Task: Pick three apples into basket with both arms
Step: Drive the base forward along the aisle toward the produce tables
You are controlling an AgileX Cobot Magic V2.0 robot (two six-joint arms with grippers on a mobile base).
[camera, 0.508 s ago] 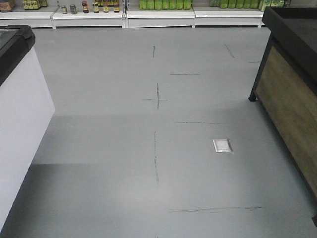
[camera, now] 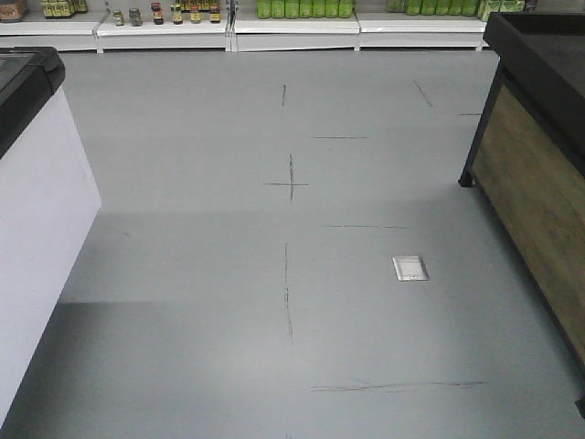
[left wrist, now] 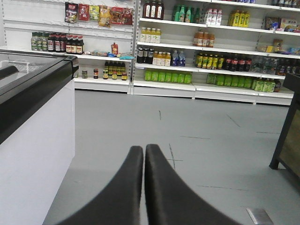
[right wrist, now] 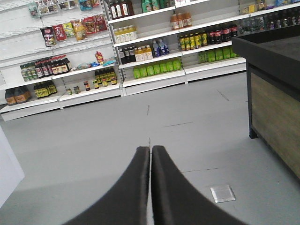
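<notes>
Far left in the front view: white chest freezer (camera: pixel 41 201) with a black rim, standing on grey floor (camera: pixel 201 293). Same freezer (left wrist: pixel 33 140) filling the left of the left wrist view, glass lid on top. Beside it, low in that view, left gripper (left wrist: pixel 144 150): two black fingers pressed together along their length, tips touching, nothing between them. Pointed out over the floor toward white store shelves (left wrist: pixel 164 86) stocked with bottles, with a row of green bottles (left wrist: pixel 168 76) on the lowest tier. Mid-floor in the front view: thin dark lines and a cross mark (camera: pixel 291 184). Further right, a small square metal plate (camera: pixel 410 267) set flush in the floor. In the right wrist view, right gripper (right wrist: pixel 150 150) likewise closed, fingers meeting at a hairline seam, holding nothing, metal plate (right wrist: pixel 222 193) just right of it. Far right: dark-topped stand (camera: pixel 535 192) with a wood-panelled side, on black legs. Whereabouts of apples and basket: cannot tell from any view.
</notes>
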